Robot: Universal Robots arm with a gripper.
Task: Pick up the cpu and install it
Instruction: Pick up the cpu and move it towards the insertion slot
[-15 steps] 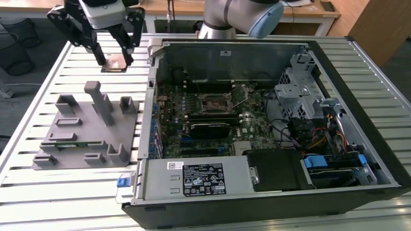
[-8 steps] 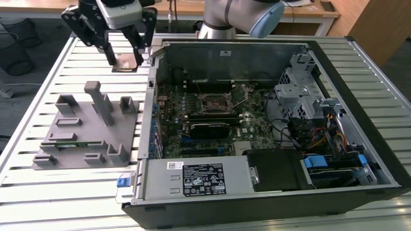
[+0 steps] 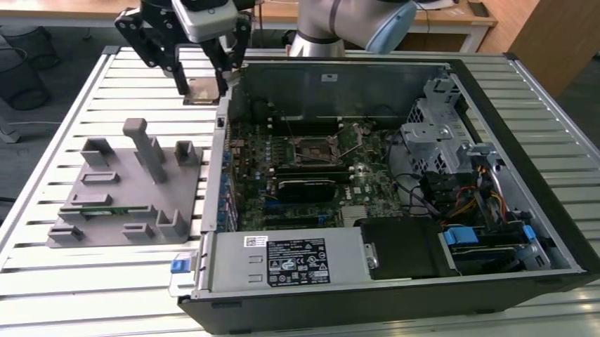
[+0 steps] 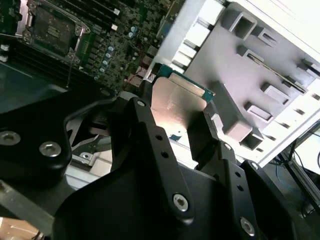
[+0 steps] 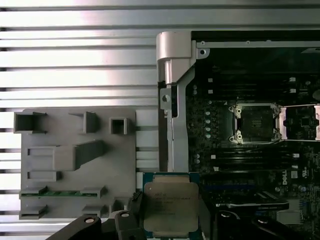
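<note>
- We see the tool (image 3: 201,84) pinching the cpu (image 5: 170,207) by two opposite edges. It is held clear of the tabletop (image 3: 140,91), beside the case (image 3: 375,77) wall.
- We judge the cpu light, rigid and fragile; it is best gripped on the rim only.
- The case holds the motherboard (image 3: 281,151); its socket (image 5: 255,122) lies open and empty.
- The gray fixture (image 5: 120,160) carries a green memory stick (image 5: 62,192).

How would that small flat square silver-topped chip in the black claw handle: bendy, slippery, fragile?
Probably stiff: the small flat square silver-topped chip sits pinched in the black gripper without sagging. Its smooth, shiny metal lid looks slippery, so a loose pinch might let it slide. Being so thin, it is likely light.
</note>
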